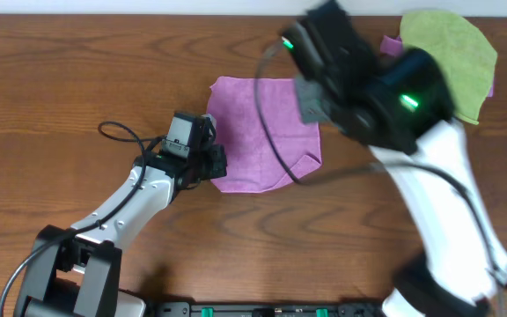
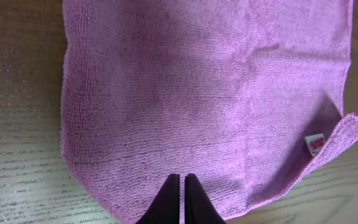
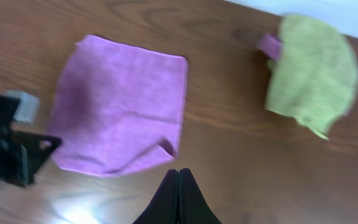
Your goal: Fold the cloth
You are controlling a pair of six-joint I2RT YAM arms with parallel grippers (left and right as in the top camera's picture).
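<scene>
1. Wooden table (image 1: 60, 88): everything I list below stands or lies on it.
2. Right arm (image 1: 438, 202): white and black, reaching from the near edge up over the far right of the table; it is blurred in my overhead view.
3. Left arm (image 1: 121, 207): reaching in from the near left, its wrist at the cloth's near-left edge.
4. The cloth (image 1: 262, 132): purple, spread flat at mid-table in a single layer.
5. Lime-green cloth (image 1: 451, 57): far right corner, well apart from the purple one, with a purple scrap (image 3: 269, 45) poking out beside it.
6. Left gripper (image 2: 181, 180): fingers pressed together, tips a little above the cloth just inside its near hem. I cannot tell if any fabric is caught.
7. Right gripper (image 3: 178, 177): fingers together, empty, above bare wood near the cloth.
8. Turned-over corner (image 2: 350, 127) of the cloth.
9. White label (image 2: 315, 144) at that corner.
</scene>
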